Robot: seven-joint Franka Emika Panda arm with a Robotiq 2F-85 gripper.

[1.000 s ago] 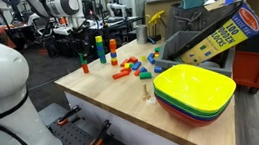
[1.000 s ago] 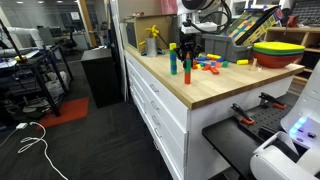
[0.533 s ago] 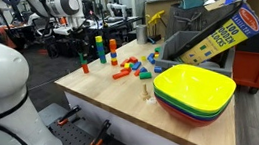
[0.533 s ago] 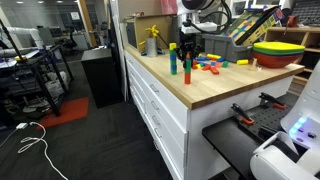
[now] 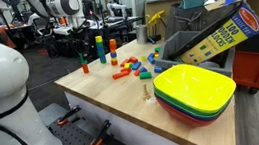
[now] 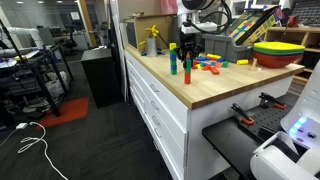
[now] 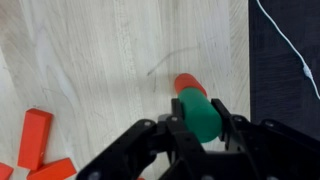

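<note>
Gripper (image 7: pixel 197 122) clamps green cylinder (image 7: pixel 196 106) (red cylinder (image 7: pixel 186 84) just beside), orange blocks (image 7: pixel 33 135) nearby.

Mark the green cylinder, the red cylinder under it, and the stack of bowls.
green cylinder (image 7: pixel 197 112), wrist view, on its rounded side.
red cylinder (image 7: pixel 186 84), wrist view, on the end showing beyond the green one.
stack of bowls (image 5: pixel 194 88), in an exterior view, on the inside of the top yellow bowl.

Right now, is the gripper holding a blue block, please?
No, the gripper is shut on a green cylinder; a red cylinder shows beyond it.
</note>
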